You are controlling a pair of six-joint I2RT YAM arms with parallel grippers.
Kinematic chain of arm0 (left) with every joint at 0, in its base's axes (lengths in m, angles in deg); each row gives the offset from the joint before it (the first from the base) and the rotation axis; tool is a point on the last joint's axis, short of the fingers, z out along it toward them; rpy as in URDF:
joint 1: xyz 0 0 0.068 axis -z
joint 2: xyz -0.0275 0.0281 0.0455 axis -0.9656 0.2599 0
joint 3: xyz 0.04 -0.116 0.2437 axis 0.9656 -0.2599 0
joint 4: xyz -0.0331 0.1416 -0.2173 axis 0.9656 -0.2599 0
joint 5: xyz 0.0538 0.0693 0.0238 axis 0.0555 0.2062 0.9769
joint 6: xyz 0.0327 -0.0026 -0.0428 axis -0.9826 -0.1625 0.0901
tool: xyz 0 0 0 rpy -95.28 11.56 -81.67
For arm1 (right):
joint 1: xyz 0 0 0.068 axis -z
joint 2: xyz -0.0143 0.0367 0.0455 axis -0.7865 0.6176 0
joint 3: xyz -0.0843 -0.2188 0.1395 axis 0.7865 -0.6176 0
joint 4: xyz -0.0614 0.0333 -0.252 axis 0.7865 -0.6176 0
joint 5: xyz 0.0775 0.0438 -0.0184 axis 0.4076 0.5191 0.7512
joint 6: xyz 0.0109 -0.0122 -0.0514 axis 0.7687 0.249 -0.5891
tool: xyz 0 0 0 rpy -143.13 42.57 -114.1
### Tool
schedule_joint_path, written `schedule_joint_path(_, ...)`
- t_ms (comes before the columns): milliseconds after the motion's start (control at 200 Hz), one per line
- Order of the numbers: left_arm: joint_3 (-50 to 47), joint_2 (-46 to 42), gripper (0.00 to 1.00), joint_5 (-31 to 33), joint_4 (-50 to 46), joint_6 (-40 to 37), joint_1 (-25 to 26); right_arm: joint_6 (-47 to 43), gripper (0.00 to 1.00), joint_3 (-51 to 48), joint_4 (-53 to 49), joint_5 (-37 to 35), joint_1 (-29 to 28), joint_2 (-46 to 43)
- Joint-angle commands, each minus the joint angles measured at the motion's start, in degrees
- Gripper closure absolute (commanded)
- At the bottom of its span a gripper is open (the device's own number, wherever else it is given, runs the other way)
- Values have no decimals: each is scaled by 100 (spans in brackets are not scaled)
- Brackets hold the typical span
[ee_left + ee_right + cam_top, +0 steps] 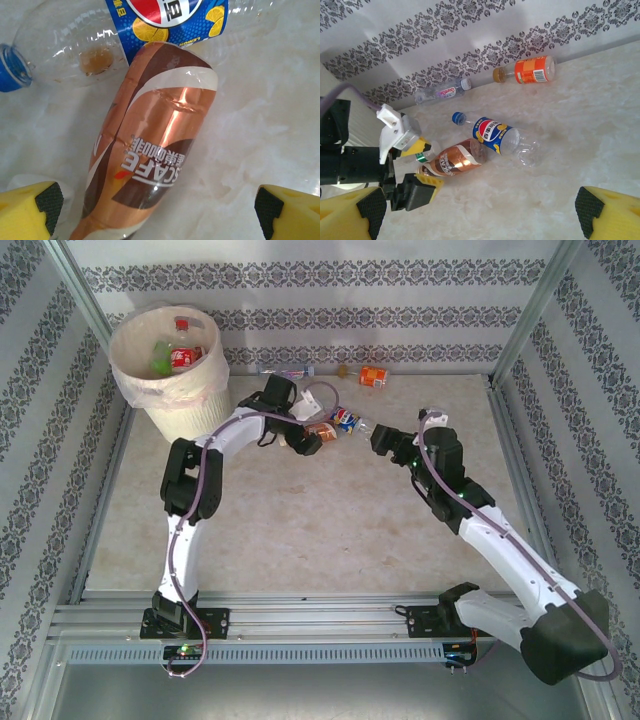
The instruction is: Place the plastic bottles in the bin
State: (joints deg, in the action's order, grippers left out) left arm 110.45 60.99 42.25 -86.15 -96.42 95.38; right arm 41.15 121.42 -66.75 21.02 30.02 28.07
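**Two brands legible, two labels too small**

The copper bottle [155, 150] carries the white letters "SCAFE", upside down in the left wrist view, with Chinese characters beside them. The start of the word curves out of sight. The blue bottle [170, 20] bears the Pepsi globe, Chinese characters and a small "LEMON". The orange bottle [532, 70] shows a barcode. Pink script on the clear bottle [445, 91] is too small to read.

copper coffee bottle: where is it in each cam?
Top external: copper coffee bottle mid-table, far side, at the left claw.
Left wrist: bottle centre frame, running to the bottom edge.
Right wrist: bottle lower left of centre.
Shared landmark: blue-label bottle beside it.
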Motion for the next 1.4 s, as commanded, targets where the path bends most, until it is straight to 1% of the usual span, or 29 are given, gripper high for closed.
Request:
schedule_joint_path(0,315,307,0,527,425,-632,212,-148,2,-102,-135,-201,72,-172)
schedule_joint_path(165,639,728,0,938,668,-896,361,-175,2,-136,-243,-265,75,-342)
schedule_joint_path(315,780,954,6,1361,744,-1129,472,-196,2,-180,-314,-375,75,-511)
schedule_joint_path(385,749,939,8,1542,662,-1071,521,-209,2,-172,-377,-414,74,-596)
schedule_joint_path(430,662,884,13,1604,634,-971,523,-218,2,-188,-407,-433,74,-661)
schedule_joint_path(495,409,738,25,1714,756,-866,527,-228,2,-223,-414,-471,75,-734)
schedule_joint_path(520,293,670,28,1741,826,-814,524,-230,2,-248,-413,-483,76,-756)
schedule_joint_path(605,-111,392,30,1703,1085,-640,522,-235,2,-302,-346,-477,84,-823)
schedule_joint_path(655,-316,231,31,1673,1228,-494,523,-241,2,-312,-339,-459,83,-842)
schedule_joint_path(889,-905,-343,41,1568,1561,216,513,-231,2,-322,-194,-240,61,-794)
schedule_joint_path(984,-1195,-693,44,1582,1705,677,504,-196,2,-410,132,-239,-39,-844)
schedule_joint_path(1129,-1896,-1598,45,1531,2241,1635,488,-327,2,-481,581,-372,-252,-772)
schedule_joint_path(1244,-2046,-2103,45,1326,2193,2234,384,-469,2,-384,696,-521,-411,-596)
schedule_joint_path(1394,-2250,-2710,47,1360,2251,2901,171,-556,2,-313,936,-485,-539,-427)
